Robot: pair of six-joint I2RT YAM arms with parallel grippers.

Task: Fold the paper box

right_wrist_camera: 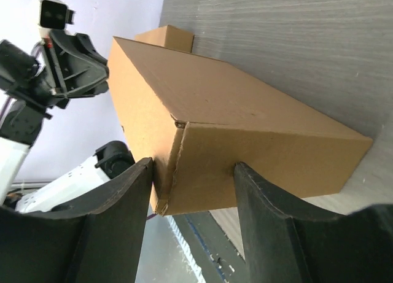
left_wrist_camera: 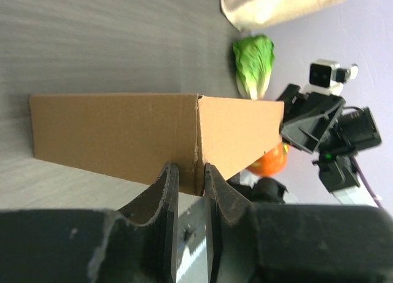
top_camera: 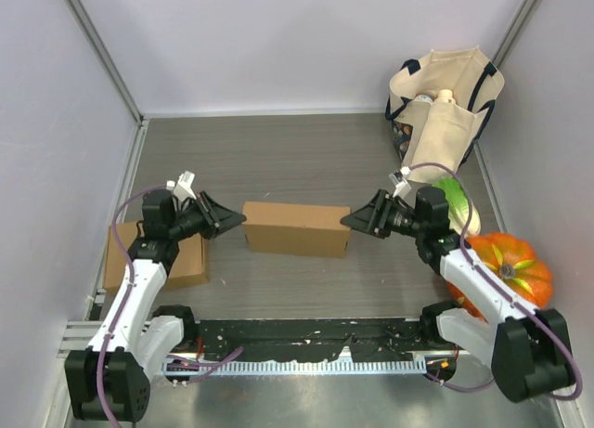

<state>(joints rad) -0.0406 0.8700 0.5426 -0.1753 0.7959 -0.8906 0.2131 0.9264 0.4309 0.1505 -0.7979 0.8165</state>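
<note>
At the centre of the table, the paper box stands closed on one of its long narrow sides, long axis running left to right, between my two arms. Its flaps appear folded in at both ends, and the end seams are visible in both wrist views.

Left side: my left fingers point at the left end of the box, their tips against or just short of it. In the left wrist view they are drawn close together with only a narrow gap, and the box's vertical corner edge lines up with that gap. I cannot tell whether any cardboard is pinched between them.

Right side: my right fingers point at the right end of the box. In the right wrist view they stand well apart, open, with the end face of the box filling the space ahead of them. The finger nearer the corner seam is just beside it; contact cannot be confirmed.

Other items: a second cardboard box lies by my left arm, near the left wall. A cream tote bag stands in the far right corner. A green lettuce and an orange pumpkin lie near the right arm.
</note>
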